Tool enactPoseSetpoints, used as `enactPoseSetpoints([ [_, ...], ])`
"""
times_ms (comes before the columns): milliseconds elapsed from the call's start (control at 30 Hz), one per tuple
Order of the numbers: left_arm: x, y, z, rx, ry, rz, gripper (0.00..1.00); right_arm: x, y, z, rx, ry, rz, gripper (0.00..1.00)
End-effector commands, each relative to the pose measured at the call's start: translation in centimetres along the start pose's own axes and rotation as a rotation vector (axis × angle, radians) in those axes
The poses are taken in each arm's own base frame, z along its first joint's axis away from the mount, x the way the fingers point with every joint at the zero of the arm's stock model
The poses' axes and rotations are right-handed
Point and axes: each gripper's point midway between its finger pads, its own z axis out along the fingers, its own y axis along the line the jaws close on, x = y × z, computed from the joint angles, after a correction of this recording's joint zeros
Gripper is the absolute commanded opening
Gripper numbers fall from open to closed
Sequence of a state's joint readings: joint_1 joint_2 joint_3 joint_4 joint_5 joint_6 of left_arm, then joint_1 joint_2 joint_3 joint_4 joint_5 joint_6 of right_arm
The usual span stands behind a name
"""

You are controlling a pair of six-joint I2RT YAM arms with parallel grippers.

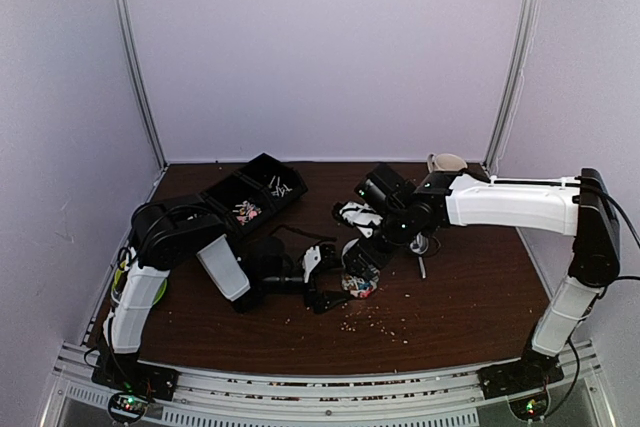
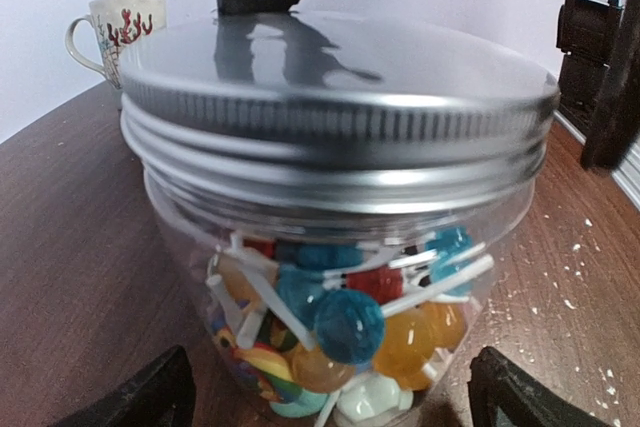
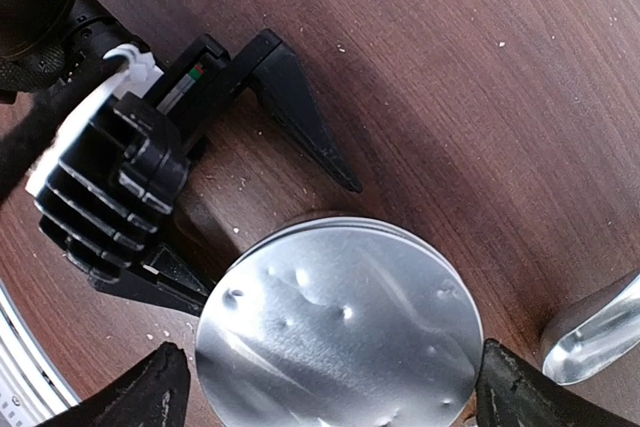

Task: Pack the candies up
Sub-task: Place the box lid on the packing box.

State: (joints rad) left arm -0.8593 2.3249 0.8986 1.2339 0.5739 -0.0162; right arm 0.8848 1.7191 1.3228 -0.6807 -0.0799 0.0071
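Only the tips of the left jaws show, spread wide either side of the jar (image 2: 180,237), clear of it. The candies (image 2: 340,322) lie inside it, between those tips, under the metal lid (image 3: 340,332). The right jaws stand wide over the lid, tips at its rim; contact cannot be told.

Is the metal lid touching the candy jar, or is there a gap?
Touching. The left wrist view shows the lid seated on the jar of candies, its rim wrapping the clear neck, no gap.
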Motion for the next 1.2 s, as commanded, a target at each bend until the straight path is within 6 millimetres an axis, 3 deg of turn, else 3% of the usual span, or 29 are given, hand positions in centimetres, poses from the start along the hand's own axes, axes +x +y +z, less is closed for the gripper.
enactPoseSetpoints([
  [0, 0.5, 0.4, 0.2, -0.015, 0.006, 0.0, 0.98, -0.8, -0.1, -1.1, -0.012, -0.033, 0.012, 0.99],
  [433, 0.8, 1.0, 1.4, -0.005, 0.016, 0.005, 0.98, -0.2, -1.3, -3.9, -0.053, -0.1, 0.072, 1.0],
  [867, 0.4, 0.3, 3.1, 0.103, 0.0, 0.024, 0.98, 0.6, -2.4, -5.3, -0.038, -0.134, 0.105, 1.0],
  [1167, 0.8, -0.3, 2.8, 0.12, -0.012, 0.004, 0.95, 0.5, -3.1, -5.5, -0.044, -0.151, 0.135, 1.0],
])
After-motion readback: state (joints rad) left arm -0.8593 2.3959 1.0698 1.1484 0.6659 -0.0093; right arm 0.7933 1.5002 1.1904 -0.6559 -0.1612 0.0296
